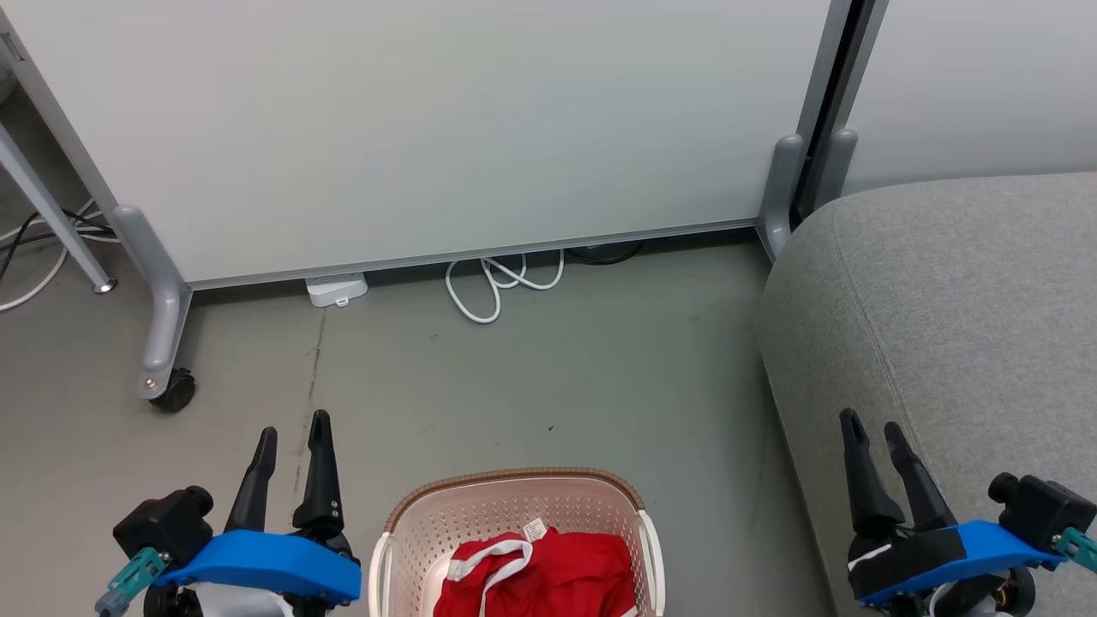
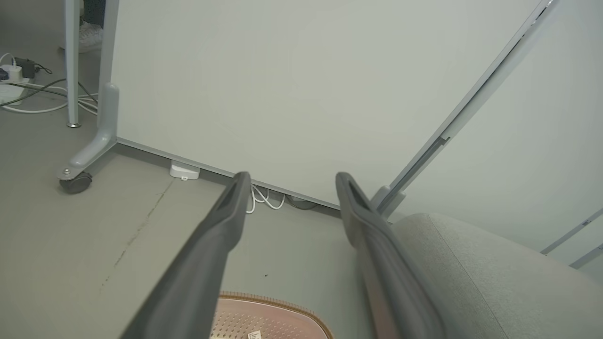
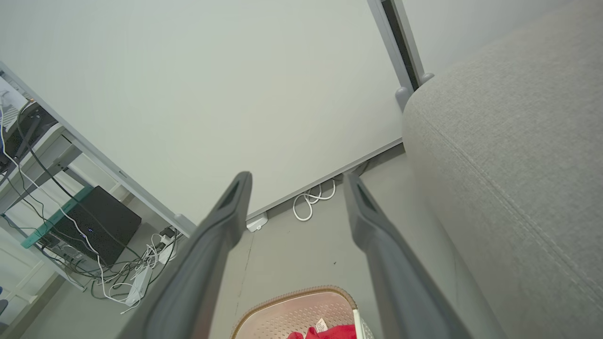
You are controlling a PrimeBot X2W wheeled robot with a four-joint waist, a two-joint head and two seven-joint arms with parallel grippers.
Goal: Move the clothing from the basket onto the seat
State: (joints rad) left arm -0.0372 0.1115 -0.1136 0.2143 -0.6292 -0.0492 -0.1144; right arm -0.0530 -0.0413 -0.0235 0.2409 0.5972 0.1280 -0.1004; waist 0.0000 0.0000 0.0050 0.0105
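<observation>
So we're holding both end effectors spread wide with nothing in them. The left end effector [image 1: 295, 426] is hanging at the lower left of the head view and the right end effector [image 1: 871, 422] at the lower right, fingers pointing up the frame.

Working outward, the basket [image 1: 514, 476] is sitting at the bottom centre between them. The clothing [image 1: 548, 574] is lying inside it as a red heap, lower in the frame than both sets of fingertips. It's stretching roughly left-to-right and getting cut off by the bottom edge.

We're reckoning the left one is nearer, just beside the basket's rim. The right one is showing against the edge of the seat [image 1: 960, 300], which is taking up the right side. So we're guessing the reach means coming down-frame and inward, then carrying rightward.
</observation>
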